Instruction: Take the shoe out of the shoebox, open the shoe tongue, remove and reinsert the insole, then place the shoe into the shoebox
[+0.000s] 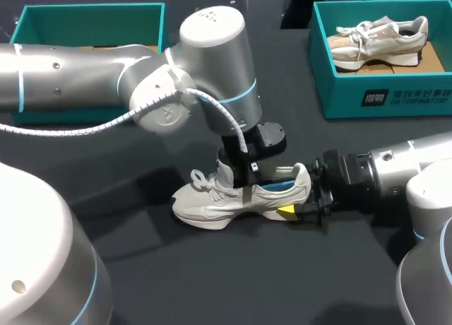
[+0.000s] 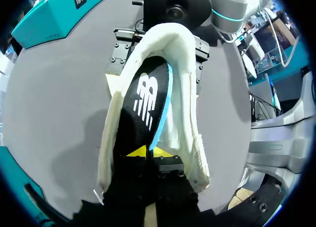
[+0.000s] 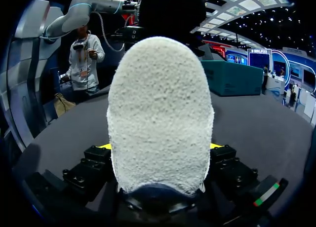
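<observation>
A pale grey shoe (image 1: 219,201) stands upright on the dark table, toe to the left. My left gripper (image 1: 248,175) reaches down into its opening. In the left wrist view that gripper (image 2: 152,152) is shut on the edge of the black, blue-rimmed insole (image 2: 145,103), which lies inside the shoe's white lining (image 2: 182,103). My right gripper (image 1: 300,201) holds the heel from the right. The fuzzy heel (image 3: 160,113) fills the gap between its fingers (image 3: 104,146), one on either side, both touching.
A teal shoebox (image 1: 395,99) at the back right holds a second pale shoe (image 1: 381,35). Another teal shoebox (image 1: 85,21) sits at the back left, partly behind my left arm. Bare dark table lies in front of the shoe.
</observation>
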